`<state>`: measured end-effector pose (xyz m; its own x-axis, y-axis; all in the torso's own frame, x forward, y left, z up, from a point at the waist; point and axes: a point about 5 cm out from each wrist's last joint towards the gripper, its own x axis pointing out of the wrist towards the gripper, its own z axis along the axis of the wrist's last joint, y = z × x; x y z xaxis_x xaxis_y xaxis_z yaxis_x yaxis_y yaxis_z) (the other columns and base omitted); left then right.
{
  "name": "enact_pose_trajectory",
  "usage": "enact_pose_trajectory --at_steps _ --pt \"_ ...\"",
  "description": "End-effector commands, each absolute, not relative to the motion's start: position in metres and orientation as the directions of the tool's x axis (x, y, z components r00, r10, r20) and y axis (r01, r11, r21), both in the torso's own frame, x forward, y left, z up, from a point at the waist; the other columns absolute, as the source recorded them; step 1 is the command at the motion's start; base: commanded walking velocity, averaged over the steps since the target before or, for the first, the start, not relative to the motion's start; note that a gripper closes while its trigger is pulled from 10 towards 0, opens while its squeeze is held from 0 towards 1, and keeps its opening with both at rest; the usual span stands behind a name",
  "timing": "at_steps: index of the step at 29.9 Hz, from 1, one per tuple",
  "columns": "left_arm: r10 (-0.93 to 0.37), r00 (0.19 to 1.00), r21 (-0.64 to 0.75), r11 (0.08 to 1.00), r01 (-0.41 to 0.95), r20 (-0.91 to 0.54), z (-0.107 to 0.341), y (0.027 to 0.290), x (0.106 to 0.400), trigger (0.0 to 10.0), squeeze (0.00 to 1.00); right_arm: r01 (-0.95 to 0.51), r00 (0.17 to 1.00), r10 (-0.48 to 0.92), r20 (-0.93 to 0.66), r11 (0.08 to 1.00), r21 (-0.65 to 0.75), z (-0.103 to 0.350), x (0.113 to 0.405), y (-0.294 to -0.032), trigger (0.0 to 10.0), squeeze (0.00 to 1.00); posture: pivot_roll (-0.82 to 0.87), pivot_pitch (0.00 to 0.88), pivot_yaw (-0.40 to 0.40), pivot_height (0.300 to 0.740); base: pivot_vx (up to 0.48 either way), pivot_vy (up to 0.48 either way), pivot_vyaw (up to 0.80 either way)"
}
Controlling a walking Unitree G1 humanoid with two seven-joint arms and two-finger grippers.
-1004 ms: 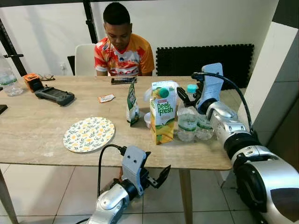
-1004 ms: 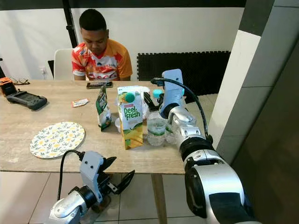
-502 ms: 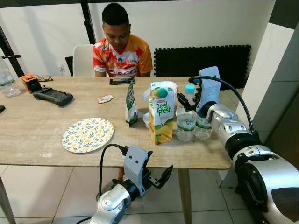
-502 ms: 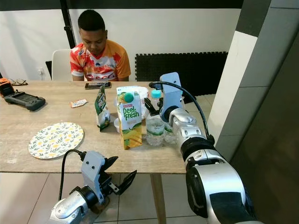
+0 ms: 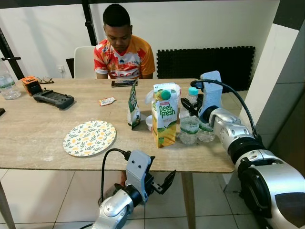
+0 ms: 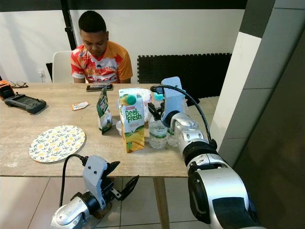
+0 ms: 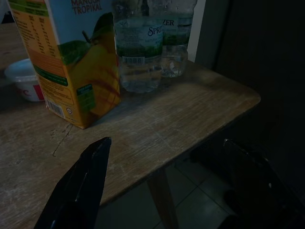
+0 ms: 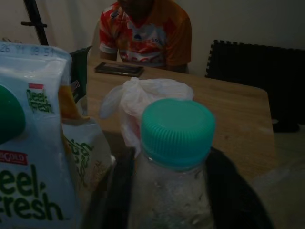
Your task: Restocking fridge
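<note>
On the wooden table [image 5: 38, 119] stands a Peel Fresh juice carton [image 5: 164, 114], and right beside it a clear water bottle [image 5: 189, 121] with a teal cap [image 8: 177, 131]. A second water bottle [image 5: 206, 131] stands just behind the first. My right gripper [image 5: 192, 102] is at the capped bottle's neck, open, with a black finger [image 8: 116, 191] on each side of it, very close. The bottle still stands on the table. Below the table's front edge my left gripper [image 5: 159, 183] hangs open and holds nothing; its wrist view looks across at the carton [image 7: 71, 62] and the bottles [image 7: 138, 52].
A green pouch [image 5: 134, 107], a small white cup [image 5: 149, 123] and a crumpled white bag [image 8: 143, 95] crowd the carton. A flowered plate [image 5: 89, 137] lies front left. A person [image 5: 124, 47] sits at the far side behind a phone [image 5: 125, 83]. A white wall stands right of the table.
My right gripper has come down a little at the capped bottle. The camera shifted slightly. The left arm has hardly moved.
</note>
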<state>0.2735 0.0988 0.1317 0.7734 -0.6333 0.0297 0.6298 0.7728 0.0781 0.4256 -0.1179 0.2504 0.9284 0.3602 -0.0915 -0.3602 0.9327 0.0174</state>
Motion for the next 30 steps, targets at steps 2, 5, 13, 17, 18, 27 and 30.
enact_pose_trajectory --at_steps 2,5,13,17,18,27,30 --pt "-0.636 0.772 0.088 0.769 0.633 0.009 0.129 0.099 0.272 10.0 0.0 -0.358 0.922 0.363 -0.132 0.932 0.059 0.237 0.424 -0.117 0.0 0.0 0.03 0.072 -0.009 0.74 0.0 0.0 0.0" --pt "-0.636 0.772 0.09 0.769 0.633 0.009 0.129 0.099 0.272 10.0 0.0 -0.357 0.923 0.362 -0.131 0.932 0.062 0.237 0.424 -0.118 0.0 0.0 0.03 0.071 -0.008 0.74 0.0 0.0 0.0" --pt "-0.642 0.767 0.095 0.764 0.639 0.005 0.129 0.098 0.272 10.0 0.0 -0.355 0.927 0.363 -0.097 0.93 0.092 0.243 0.425 -0.124 0.0 0.0 0.03 0.068 -0.006 0.74 0.0 0.0 0.0" --pt "-0.64 0.768 0.095 0.765 0.637 0.007 0.13 0.099 0.272 10.0 0.0 -0.411 0.906 0.417 -0.075 0.908 0.082 0.252 0.424 -0.125 0.0 0.0 0.03 0.067 -0.011 0.74 0.0 0.0 0.0" --pt "-0.639 0.769 0.095 0.766 0.636 0.008 0.13 0.1 0.273 10.0 0.0 -0.423 0.901 0.428 -0.074 0.903 0.076 0.254 0.424 -0.126 0.0 0.0 0.03 0.067 -0.011 0.74 0.0 0.0 0.0" --pt "-0.651 0.759 0.085 0.756 0.649 -0.009 0.126 0.108 0.265 10.0 0.0 -0.682 0.728 0.67 -0.147 0.729 -0.054 0.277 0.413 -0.148 0.0 0.0 0.03 0.069 -0.008 0.74 0.0 0.0 0.0" --pt "-0.673 0.739 0.081 0.736 0.672 -0.018 0.126 0.108 0.262 10.0 0.0 -0.724 0.689 0.709 -0.149 0.685 -0.085 0.285 0.408 -0.159 0.0 0.0 0.03 0.069 -0.001 0.74 0.0 0.0 0.0"
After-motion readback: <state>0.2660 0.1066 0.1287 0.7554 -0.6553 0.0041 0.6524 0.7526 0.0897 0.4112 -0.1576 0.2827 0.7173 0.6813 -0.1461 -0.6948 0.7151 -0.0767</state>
